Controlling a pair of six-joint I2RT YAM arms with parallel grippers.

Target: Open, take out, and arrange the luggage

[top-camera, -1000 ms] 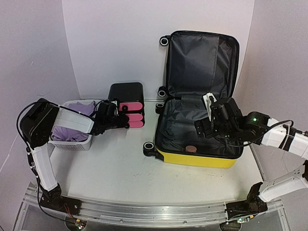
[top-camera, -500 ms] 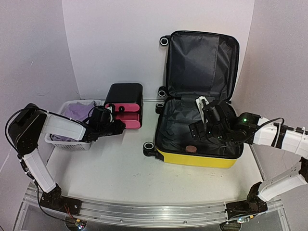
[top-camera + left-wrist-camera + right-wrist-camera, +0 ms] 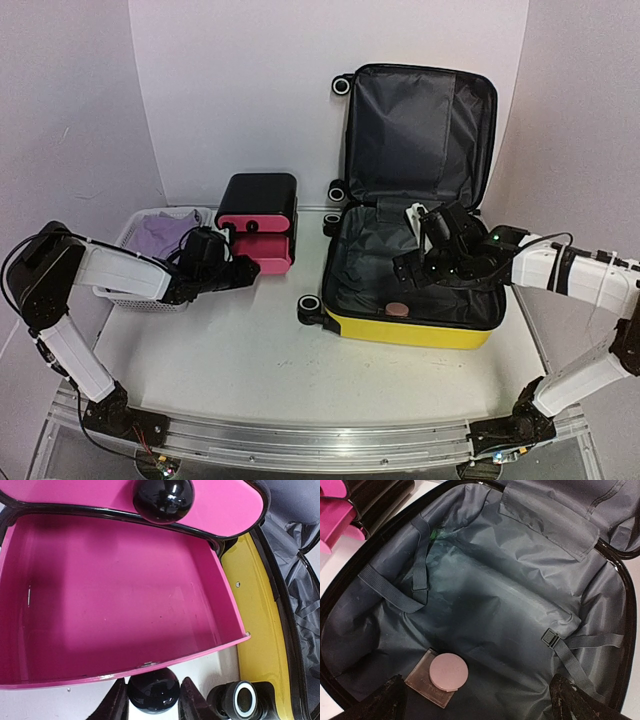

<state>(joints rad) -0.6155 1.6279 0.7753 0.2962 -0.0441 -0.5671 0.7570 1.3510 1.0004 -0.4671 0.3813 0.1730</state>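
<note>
The yellow luggage (image 3: 405,328) lies open at the right, its lid (image 3: 420,130) upright against the back wall and its grey lining showing. Inside, near the front, a round pink compact (image 3: 448,671) rests on a clear square case; it also shows in the top view (image 3: 397,309). My right gripper (image 3: 479,705) hovers over the lining, wide open and empty; in the top view it (image 3: 415,268) is above the middle of the shell. My left gripper (image 3: 153,697) is opening around the black knob (image 3: 153,690) of the box's middle pink drawer (image 3: 115,595), which stands pulled out and empty.
The black-and-pink drawer box (image 3: 260,195) stands left of the luggage. A white mesh basket (image 3: 150,297) with purple cloth (image 3: 160,235) is at the far left. A luggage wheel (image 3: 243,700) is close beside the left gripper. The yellow shell side (image 3: 255,610) is just right of the drawer.
My left gripper has drawn back toward the near side with the knob, and the middle pink drawer has come out. My right gripper has shifted slightly left and down over the luggage.
</note>
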